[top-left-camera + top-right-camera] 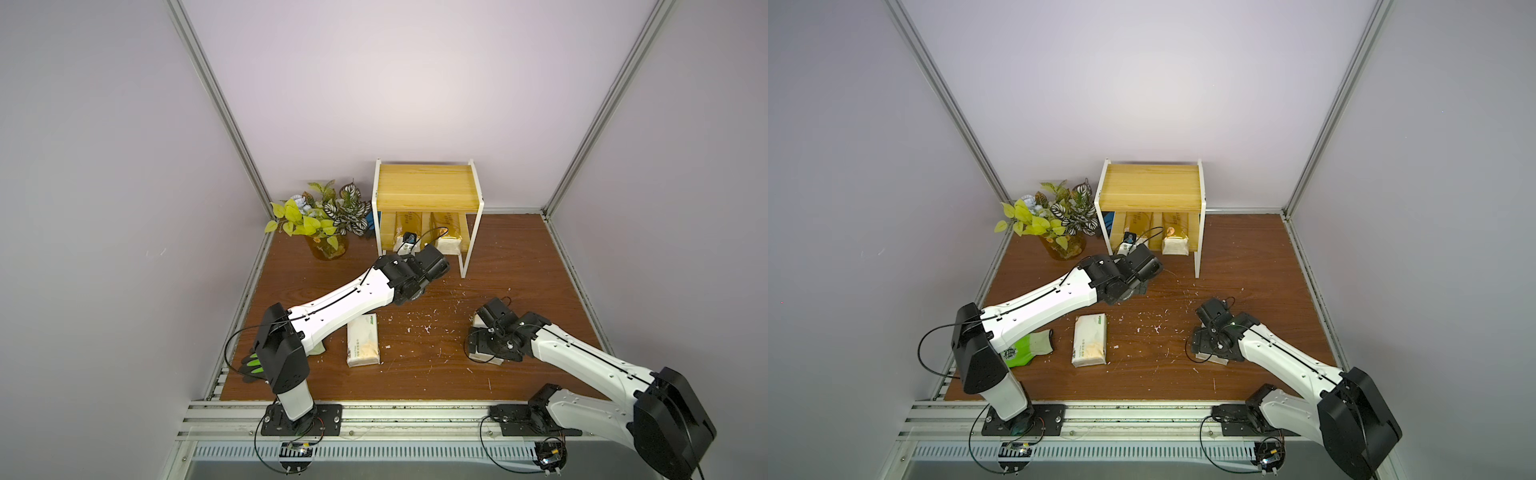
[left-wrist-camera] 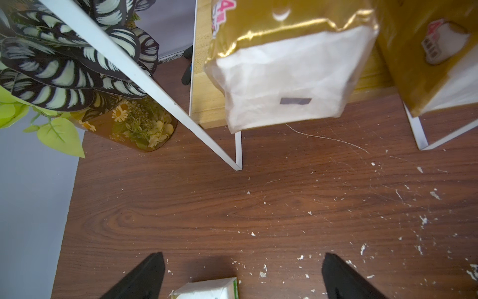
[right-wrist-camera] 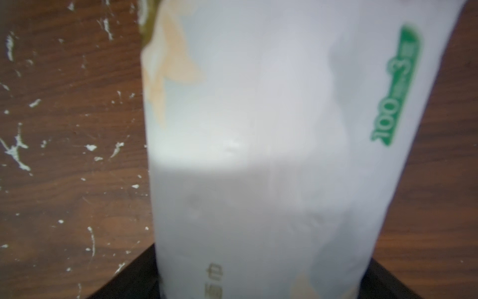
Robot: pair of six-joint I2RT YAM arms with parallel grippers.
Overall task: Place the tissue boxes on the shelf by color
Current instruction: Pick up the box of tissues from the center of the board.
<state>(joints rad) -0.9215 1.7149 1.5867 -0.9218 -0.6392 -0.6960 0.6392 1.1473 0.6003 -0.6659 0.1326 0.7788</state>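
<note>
I am sorting the tissue packs, and I think I am getting ready to grab a white one. Closest to me, my right gripper (image 3: 261, 261) is hanging low over a white pack (image 3: 258, 116) that is lying on the table (image 1: 519, 257). Its jaws are standing wide open, one on each side of the pack. I cannot tell if they are touching it. The other white pack (image 1: 364, 340) is lying flat just beside my left arm (image 1: 340, 307), near a green glove (image 1: 1034, 349). Little white crumbs (image 1: 426, 328) are lying about on the wood.

Farther out, my left gripper (image 2: 243, 256) is hanging over bare wood in front of the shelf (image 1: 424, 187). Its jaws are wide open too and are holding nothing.

At the back, one gold pack (image 1: 405, 226) and the second gold pack (image 1: 446, 232) are sitting side by side on the bottom board, with their ends poking out a little. Nothing is lying on the top board. A plant (image 1: 320, 216) is standing just beside the shelf.

So I am guessing the gold part is done and the white part is starting. Next I am going to need a gentle squeeze on the long sides, because the pack looks soft and may squash. Then I am going to need a high lift to clear the top board, leaving room there for the other white pack. My left arm is sitting in front of the shelf, so it should be moving aside to keep us from bumping
</note>
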